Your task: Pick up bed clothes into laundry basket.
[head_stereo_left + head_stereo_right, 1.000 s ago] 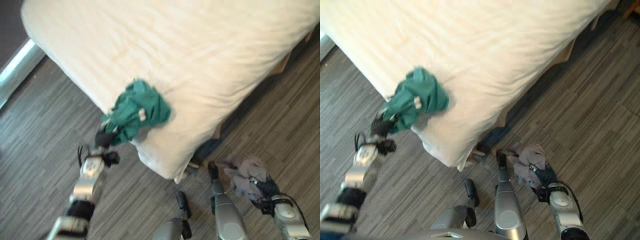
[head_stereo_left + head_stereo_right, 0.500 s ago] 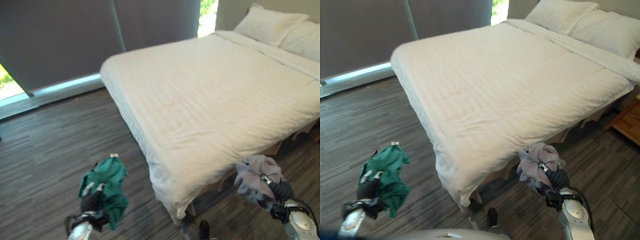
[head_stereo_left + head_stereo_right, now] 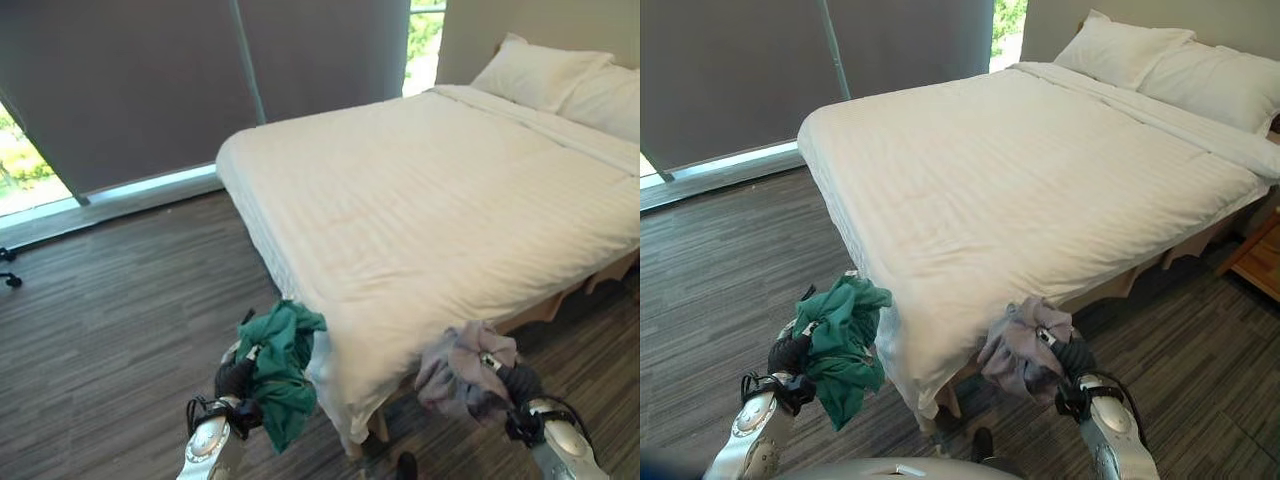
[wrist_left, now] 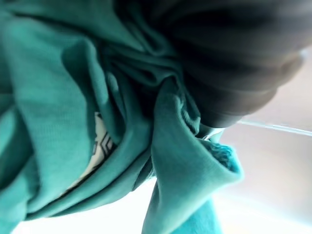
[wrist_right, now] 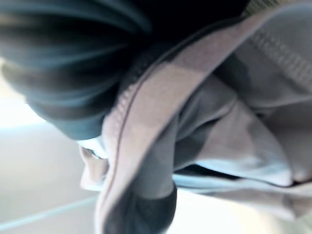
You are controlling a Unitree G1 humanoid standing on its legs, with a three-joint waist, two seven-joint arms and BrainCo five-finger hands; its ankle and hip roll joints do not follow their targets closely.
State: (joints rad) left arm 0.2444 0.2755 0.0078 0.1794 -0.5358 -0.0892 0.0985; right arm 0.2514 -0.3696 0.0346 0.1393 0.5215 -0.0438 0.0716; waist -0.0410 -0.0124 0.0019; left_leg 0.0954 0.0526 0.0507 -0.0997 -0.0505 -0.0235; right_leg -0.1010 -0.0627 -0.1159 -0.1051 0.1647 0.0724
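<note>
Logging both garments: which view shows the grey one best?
The right eye view: the grey garment hangs bunched from the right hand beside the bed. The left eye view shows the same; the right wrist view, close folds.

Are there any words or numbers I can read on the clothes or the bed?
None can be read.
Green garment in the left hand: a white tag with dark marks, too blurred to read.
Grey garment in the right hand: no print visible.
Bed: plain white.
</note>
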